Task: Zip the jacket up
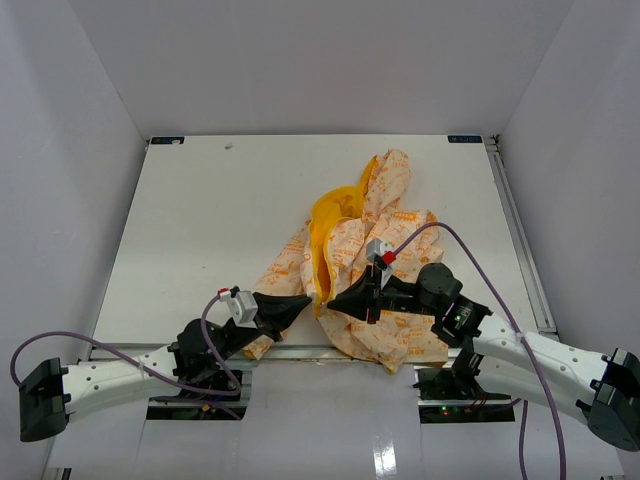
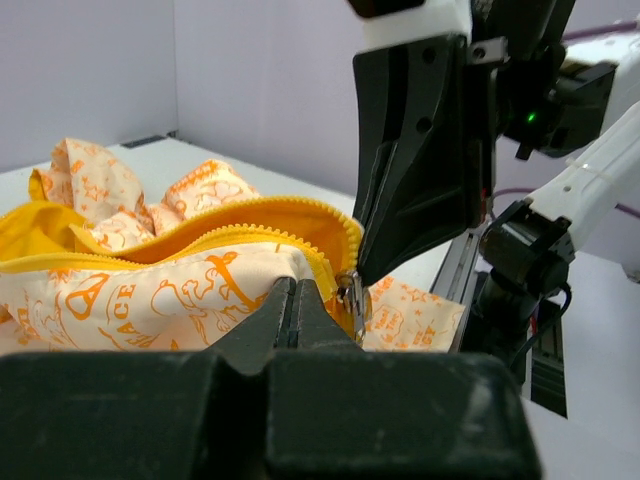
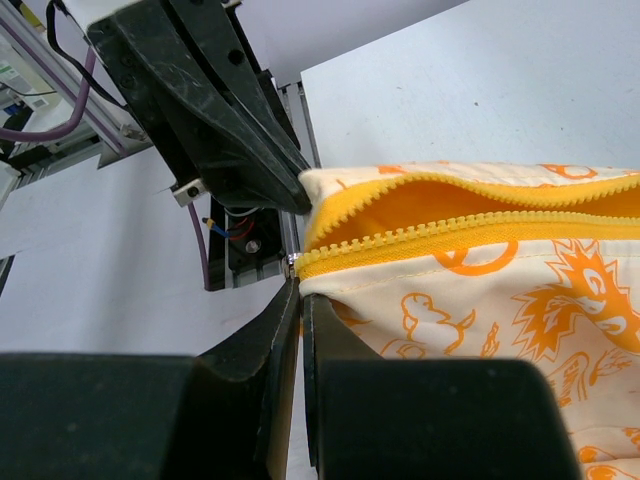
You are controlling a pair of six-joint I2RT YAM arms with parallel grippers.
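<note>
The cream jacket with orange print (image 1: pixel 385 230) lies crumpled at the table's near middle, its yellow lining (image 1: pixel 330 210) showing. The yellow zipper is open, its two tooth rows (image 3: pixel 450 230) meeting at the near end. My left gripper (image 1: pixel 305 303) is shut on the jacket's near edge (image 2: pixel 150 290), just beside the metal zipper slider (image 2: pixel 352 298). My right gripper (image 1: pixel 335 300) faces it from the right. Its jaws (image 3: pixel 300 285) stand all but shut, their tips right at the slider (image 3: pixel 292 265). The two grippers' tips almost touch.
The table's front rail (image 1: pixel 300 350) runs just under both grippers. White walls close in the table on three sides. A purple cable (image 1: pixel 470 255) loops over the right arm, and another one (image 1: pixel 205 320) hangs by the left arm.
</note>
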